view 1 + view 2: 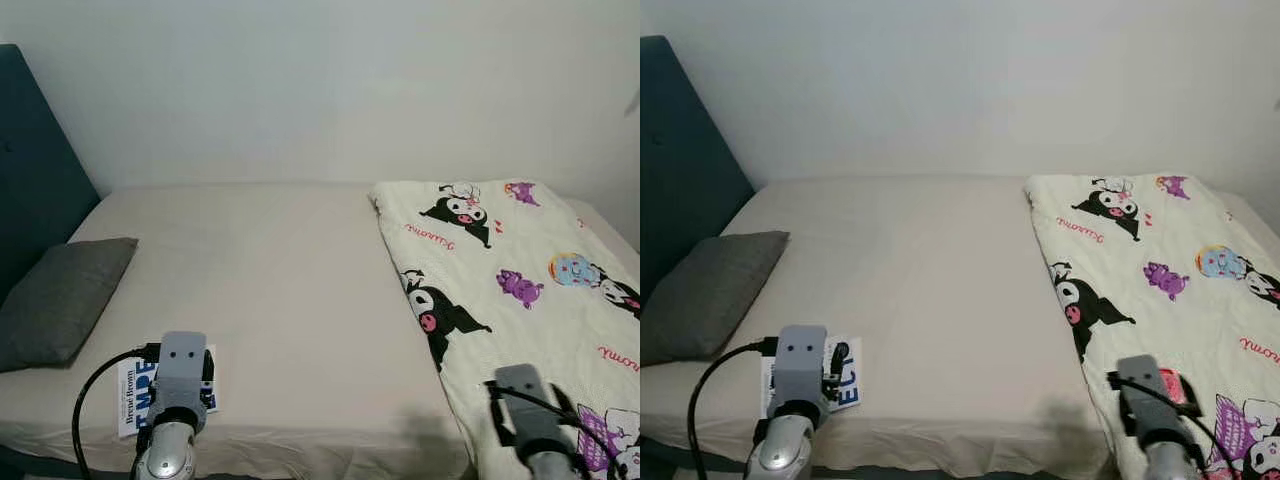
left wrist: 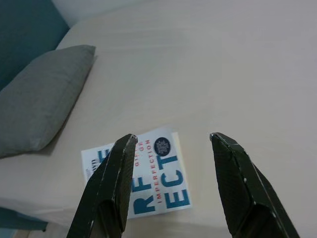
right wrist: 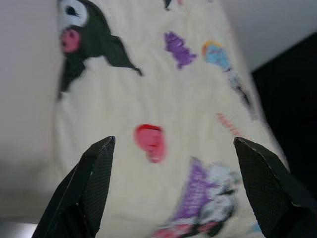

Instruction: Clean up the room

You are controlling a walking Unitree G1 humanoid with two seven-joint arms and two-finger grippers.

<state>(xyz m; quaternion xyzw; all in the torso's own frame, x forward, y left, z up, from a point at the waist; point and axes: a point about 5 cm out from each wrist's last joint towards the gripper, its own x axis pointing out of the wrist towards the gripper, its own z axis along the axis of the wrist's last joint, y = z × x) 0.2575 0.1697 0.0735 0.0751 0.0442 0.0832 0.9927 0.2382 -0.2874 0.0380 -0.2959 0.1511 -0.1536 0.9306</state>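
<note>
White-and-blue paperback book lies flat near the beige bed's front edge beside the grey pillow, so I should lower my spread left hand squarely astride it; my right hand hovers spread over the cartoon-print blanket.
</note>
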